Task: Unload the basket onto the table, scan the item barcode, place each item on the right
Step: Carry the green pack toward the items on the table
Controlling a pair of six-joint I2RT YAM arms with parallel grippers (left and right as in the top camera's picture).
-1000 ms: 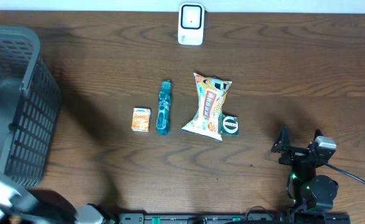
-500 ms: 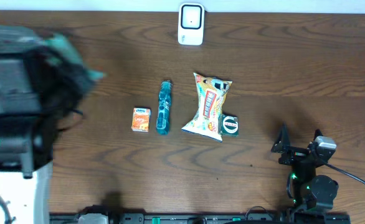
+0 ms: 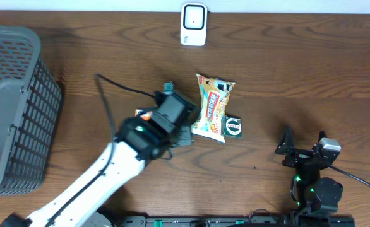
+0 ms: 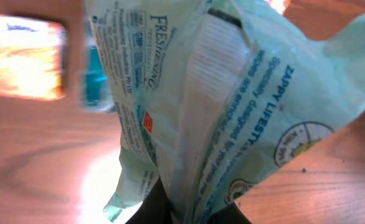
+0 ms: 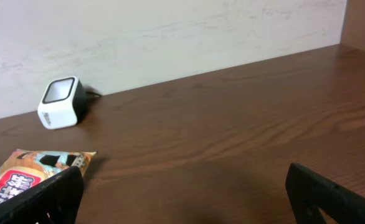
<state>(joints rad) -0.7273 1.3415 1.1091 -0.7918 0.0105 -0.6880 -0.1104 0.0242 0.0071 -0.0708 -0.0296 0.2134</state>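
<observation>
A pale green packet (image 4: 220,106) with blue print fills the left wrist view, and my left gripper (image 4: 189,213) is shut on its lower end. Seen from overhead, that gripper (image 3: 182,135) hovers over the middle of the table, between the teal bottle (image 3: 168,87) and the yellow snack bag (image 3: 211,107); the arm hides the packet there. The white barcode scanner (image 3: 193,24) stands at the table's far edge, also seen in the right wrist view as the scanner (image 5: 61,101). My right gripper (image 3: 297,153) rests open at the front right with nothing between its fingers (image 5: 45,199).
A grey mesh basket (image 3: 14,107) stands at the left edge. A small orange box (image 3: 142,116) lies partly under my left arm, blurred in the left wrist view as the box (image 4: 27,57). A small square green box (image 3: 233,127) sits against the snack bag.
My left arm has swung from the basket on the left to the middle of the table, carrying the green packet. The right arm has not moved.
</observation>
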